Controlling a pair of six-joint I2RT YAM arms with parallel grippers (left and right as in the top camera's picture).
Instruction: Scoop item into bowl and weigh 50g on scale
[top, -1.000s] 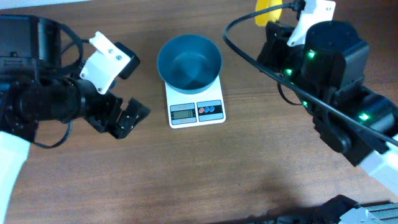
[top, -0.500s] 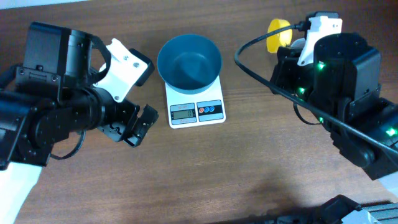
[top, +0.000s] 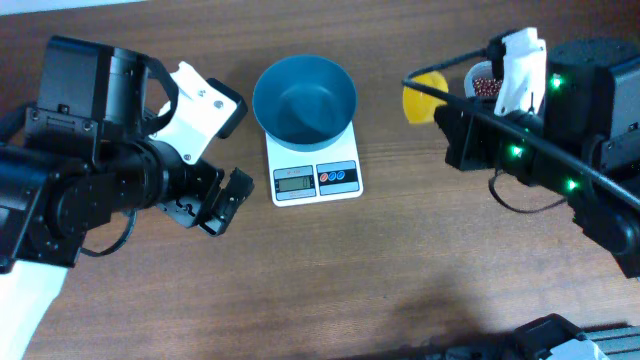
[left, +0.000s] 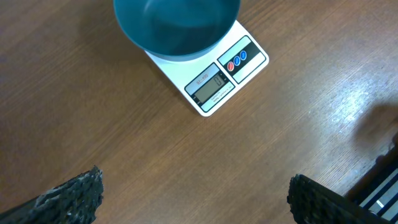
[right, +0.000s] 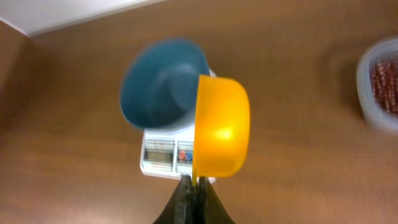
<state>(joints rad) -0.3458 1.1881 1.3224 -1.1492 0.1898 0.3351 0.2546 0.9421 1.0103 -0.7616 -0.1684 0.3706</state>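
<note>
The teal-blue bowl (top: 304, 98) stands empty on the white scale (top: 314, 170); both also show in the left wrist view, the bowl (left: 177, 25) and the scale (left: 217, 78). My right gripper (right: 194, 183) is shut on the handle of a yellow scoop (right: 221, 127), which shows at the right of the bowl in the overhead view (top: 423, 97). The red-brown beans (top: 484, 82) lie in a clear tub (right: 379, 84) at the far right, mostly hidden by the right arm. My left gripper (top: 212, 200) is open and empty, left of the scale.
The wooden table (top: 330, 280) carries nothing else in view. A black cable (top: 530, 135) runs over the right arm. A pale edge shows at the far corner in the right wrist view (right: 74, 15).
The right arm has swung down in the overhead view, carrying the yellow scoop down and left, and the bean tub has come into view. The left arm shifted right earlier and has since held still.
</note>
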